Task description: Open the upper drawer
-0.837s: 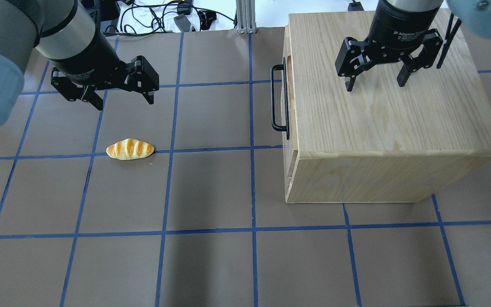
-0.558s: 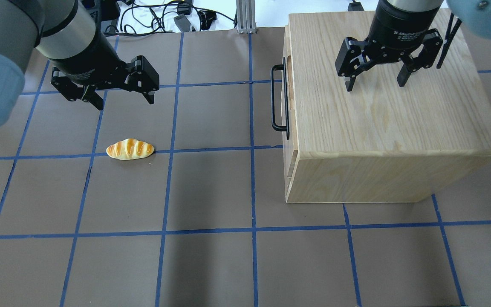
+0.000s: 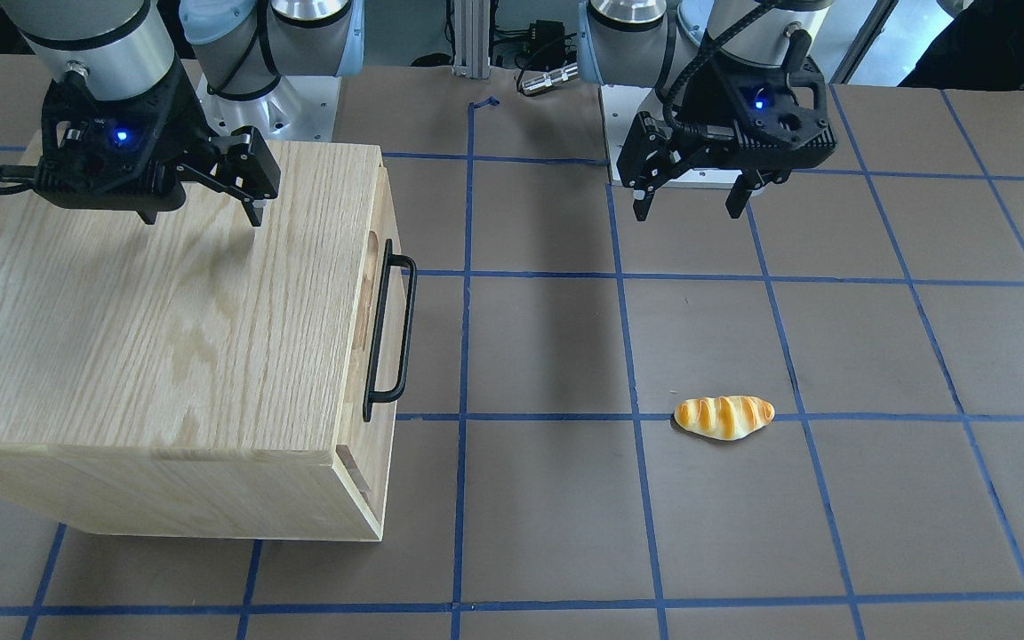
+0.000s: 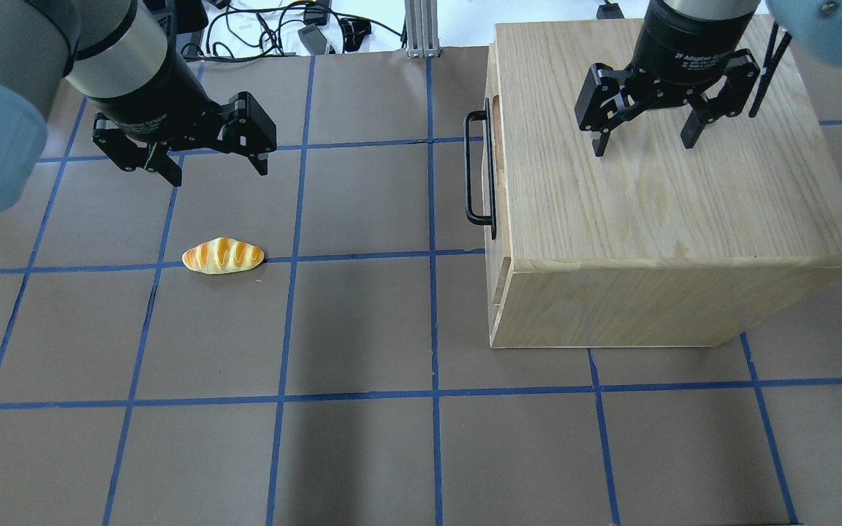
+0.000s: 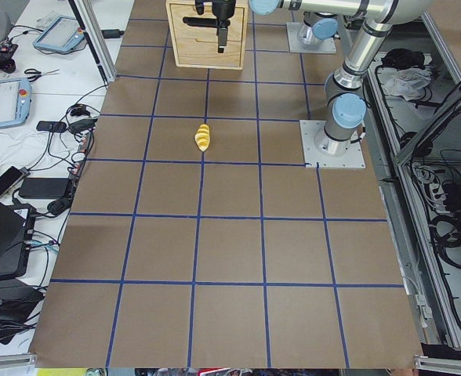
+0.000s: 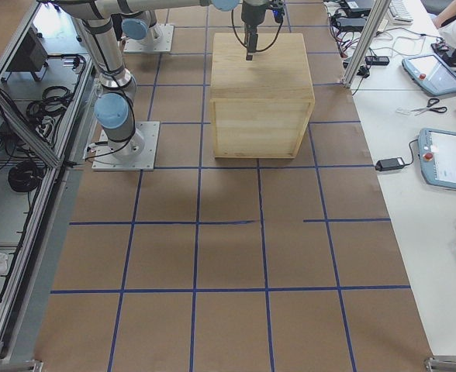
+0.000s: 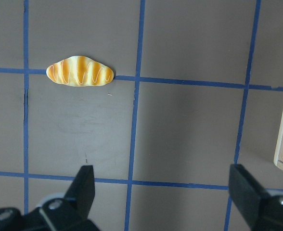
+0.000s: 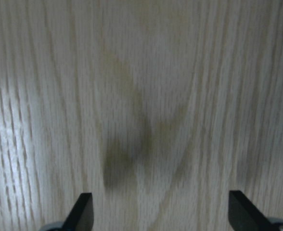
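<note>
Spanning every view but the right wrist's, the brown gridded counter carries the oak cabinet on the robot's right side, its front turned toward the open middle. Over the cabinet's top hovers the right hand, spread wide and holding nothing, exactly where it was a moment ago. The left hand, also spread wide and empty, has edged a little toward the cabinet since then, though it is above bare counter, well apart from the front. I take this as the start of its reach. The upper drawer sits fully shut, flush in the cabinet, so no opening has begun. Its black bar handle is untouched. A bread roll lies near the left hand.
</note>
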### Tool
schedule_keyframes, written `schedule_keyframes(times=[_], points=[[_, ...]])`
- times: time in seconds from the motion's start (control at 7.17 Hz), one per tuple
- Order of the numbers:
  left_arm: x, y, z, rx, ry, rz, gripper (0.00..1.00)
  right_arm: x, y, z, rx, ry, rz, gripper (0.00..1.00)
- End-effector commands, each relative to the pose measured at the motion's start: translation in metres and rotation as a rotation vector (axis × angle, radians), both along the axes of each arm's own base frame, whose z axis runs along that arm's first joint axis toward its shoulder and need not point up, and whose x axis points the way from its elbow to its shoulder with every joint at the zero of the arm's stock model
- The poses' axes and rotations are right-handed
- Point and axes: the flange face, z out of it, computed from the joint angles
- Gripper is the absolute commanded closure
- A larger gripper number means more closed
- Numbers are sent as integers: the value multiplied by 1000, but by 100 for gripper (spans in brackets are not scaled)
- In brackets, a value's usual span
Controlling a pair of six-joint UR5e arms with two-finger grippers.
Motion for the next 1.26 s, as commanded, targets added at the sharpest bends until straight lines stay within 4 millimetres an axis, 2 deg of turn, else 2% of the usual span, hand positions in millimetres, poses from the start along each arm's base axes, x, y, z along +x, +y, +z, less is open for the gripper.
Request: schedule_keyframes(times=[0.0, 0.14, 0.28, 0.84, 1.12], points=[[-15, -23, -14, -14, 93, -9, 0, 0, 0, -1, 1, 0, 0, 0], [-35, -38, -25, -56, 127, -11, 0, 0, 0, -1, 1, 0, 1, 0], [-67, -43, -42, -51, 132, -46, 0, 0, 0, -1, 1, 0, 0, 0], [-164, -57, -103, -53, 252, -50, 0, 0, 0, 0, 0, 0, 0, 0], [-175, -56, -110, -31, 291, -51, 0, 0, 0, 0, 0, 0, 0, 0]])
